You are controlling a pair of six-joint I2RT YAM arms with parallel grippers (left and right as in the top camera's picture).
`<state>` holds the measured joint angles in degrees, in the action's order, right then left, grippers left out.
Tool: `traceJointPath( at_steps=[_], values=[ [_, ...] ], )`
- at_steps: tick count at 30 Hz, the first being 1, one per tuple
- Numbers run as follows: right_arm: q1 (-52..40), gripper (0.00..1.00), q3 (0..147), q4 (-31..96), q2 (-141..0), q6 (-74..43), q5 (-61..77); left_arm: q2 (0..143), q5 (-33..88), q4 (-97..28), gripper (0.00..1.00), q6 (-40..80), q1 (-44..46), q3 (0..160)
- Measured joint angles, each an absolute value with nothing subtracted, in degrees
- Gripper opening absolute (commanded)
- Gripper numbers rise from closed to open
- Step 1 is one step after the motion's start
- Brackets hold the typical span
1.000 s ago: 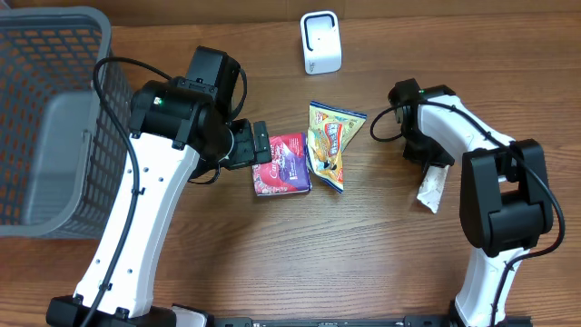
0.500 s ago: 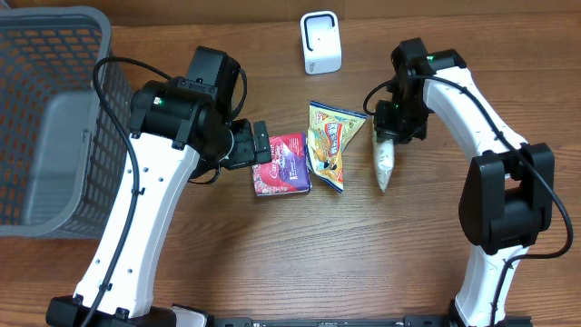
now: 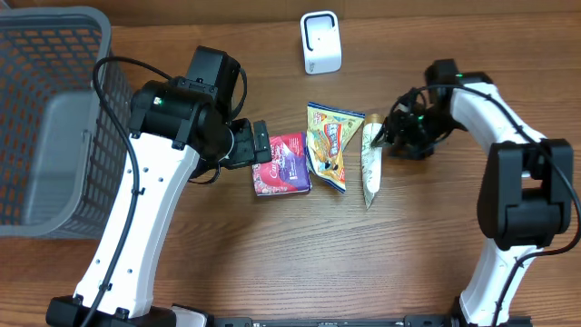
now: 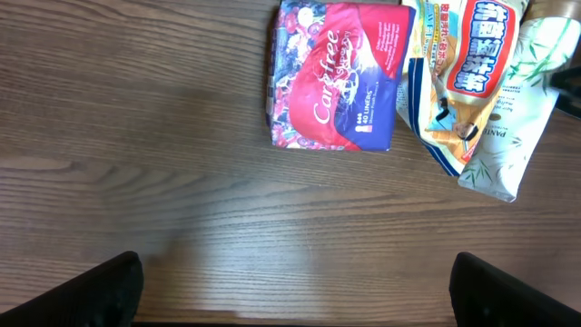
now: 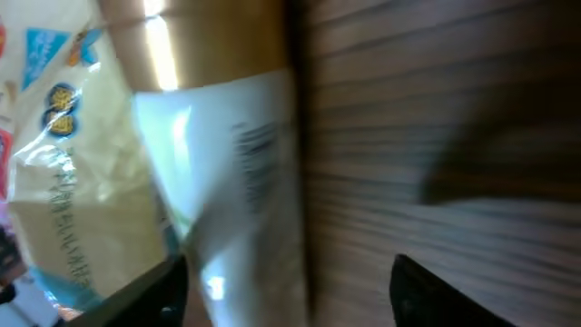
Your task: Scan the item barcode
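The tube (image 3: pixel 369 163), white and green with a gold cap, lies flat on the wooden table (image 3: pixel 300 263), just beside the right edge of the yellow snack bag (image 3: pixel 329 145). Its cap end points toward the far side of the table and its flat end toward the near side. The right gripper (image 3: pixel 392 134) sits low at the cap end. In the right wrist view its dark fingertips (image 5: pixel 436 295) stand wide apart, with bare wood showing between the tube and the right-hand fingertip, so the pincer is released and grasps nothing. That view is blurred, and the print on the tube cannot be read. The red pack (image 3: pixel 283 163) lies to the left of the snack bag, close against it. The left gripper (image 3: pixel 261 145) hovers at the red pack's left edge, its jaws spread fully and empty. The white scanner (image 3: pixel 320 43) stands at the far edge of the table, well apart from the tube. A grey mesh basket (image 3: pixel 54 118) occupies the left side.
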<state>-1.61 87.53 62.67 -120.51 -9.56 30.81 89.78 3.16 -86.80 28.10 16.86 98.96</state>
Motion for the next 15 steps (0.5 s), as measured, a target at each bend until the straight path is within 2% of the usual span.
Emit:
traceJointPath(
  at_steps=[6,12,14,15],
  values=[
    [3.51,0.79,90.17,71.29,-120.57,-10.22,19.31,89.78,3.16,-86.80,1.00,28.10,16.86,98.96],
    [1.58,0.80,101.49,80.64,-120.55,-7.81,14.35,89.78,3.16,-86.80,1.00,28.10,16.86,98.96],
    [-0.43,0.83,103.53,82.46,-120.51,-7.25,13.91,89.78,3.16,-86.80,1.00,28.10,16.86,98.96],
    [-2.02,0.92,104.03,83.09,-120.51,-6.98,13.56,89.78,3.16,-86.80,1.00,28.10,16.86,98.96]
  ],
)
